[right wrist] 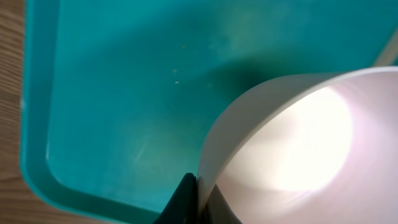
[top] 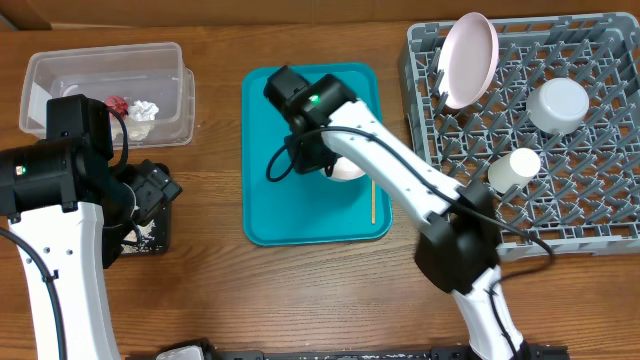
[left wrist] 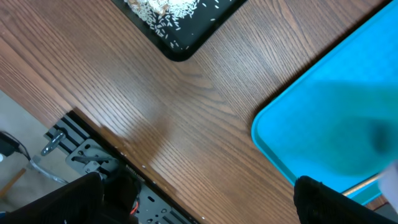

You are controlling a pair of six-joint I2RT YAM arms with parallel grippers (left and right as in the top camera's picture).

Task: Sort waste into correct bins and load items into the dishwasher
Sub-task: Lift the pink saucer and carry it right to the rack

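Observation:
My right gripper (right wrist: 198, 199) is shut on the rim of the white bowl (right wrist: 298, 130), which sits on the teal serving tray (top: 300, 215). From overhead the bowl (top: 348, 168) shows just beside the right gripper (top: 330, 160). A thin wooden stick (top: 372, 200) lies on the tray's right side. The dishwasher rack (top: 590, 215) holds the pink plate (top: 468, 58) on edge, an upturned bowl (top: 558, 104) and a white cup (top: 513, 168). My left gripper (left wrist: 199, 208) hangs open and empty over bare wood by the black tray (left wrist: 177, 46).
The clear tub (top: 60, 70) at the back left holds a red wrapper (top: 117, 104) and a white napkin (top: 144, 110). Rice-like crumbs (left wrist: 168, 12) lie in the black tray. The table's front edge and a metal frame (left wrist: 87, 155) run below the left gripper.

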